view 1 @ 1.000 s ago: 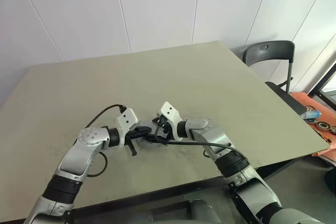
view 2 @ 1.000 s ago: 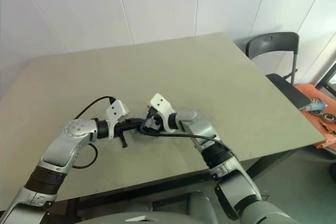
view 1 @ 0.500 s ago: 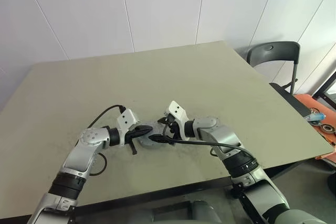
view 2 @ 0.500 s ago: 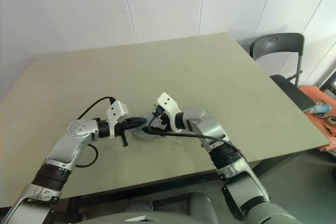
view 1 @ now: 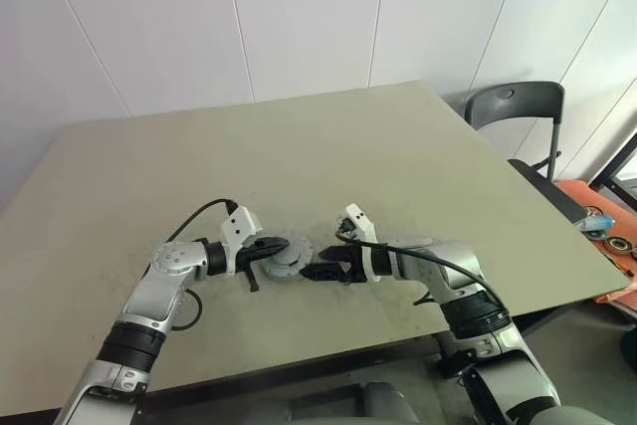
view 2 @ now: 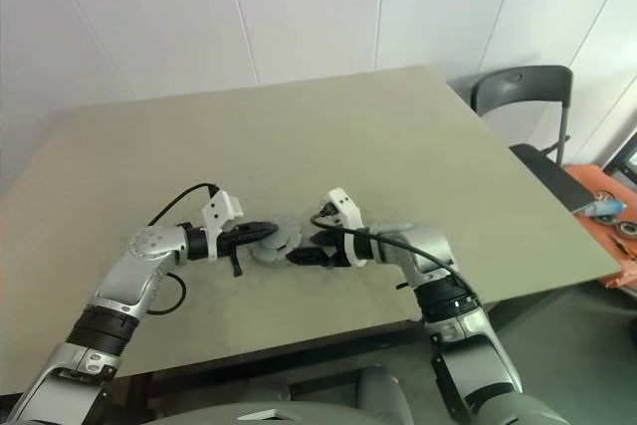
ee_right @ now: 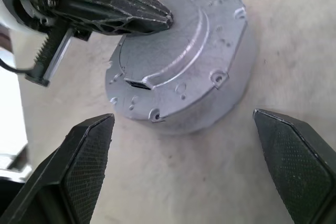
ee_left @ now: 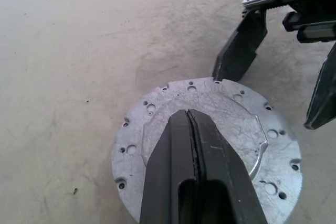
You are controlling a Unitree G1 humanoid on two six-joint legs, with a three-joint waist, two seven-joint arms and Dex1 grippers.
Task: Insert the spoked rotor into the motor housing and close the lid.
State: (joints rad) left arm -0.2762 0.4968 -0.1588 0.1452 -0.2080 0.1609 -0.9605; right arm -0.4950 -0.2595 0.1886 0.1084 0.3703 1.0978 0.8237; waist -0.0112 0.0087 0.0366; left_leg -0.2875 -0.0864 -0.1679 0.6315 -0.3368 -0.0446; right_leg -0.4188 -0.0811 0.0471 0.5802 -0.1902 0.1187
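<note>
Wide beige counter filling mid-frame, dark chair at upper right. Near the lower centre of the head views, the lid lying flat on the housing, raised centre up, axis vertical, round with no long axis; rotor presumably beneath, hidden. Judged rigid cast metal, fairly heavy for its size, smooth and likely slippery on top; best taken across the notched rim. Left pincer fully closed, holding nothing, tips resting on the lid's raised centre as if pressing down. Right pincer spread wide, holding nothing, jaws standing either side of the lid and apart from it.
</note>
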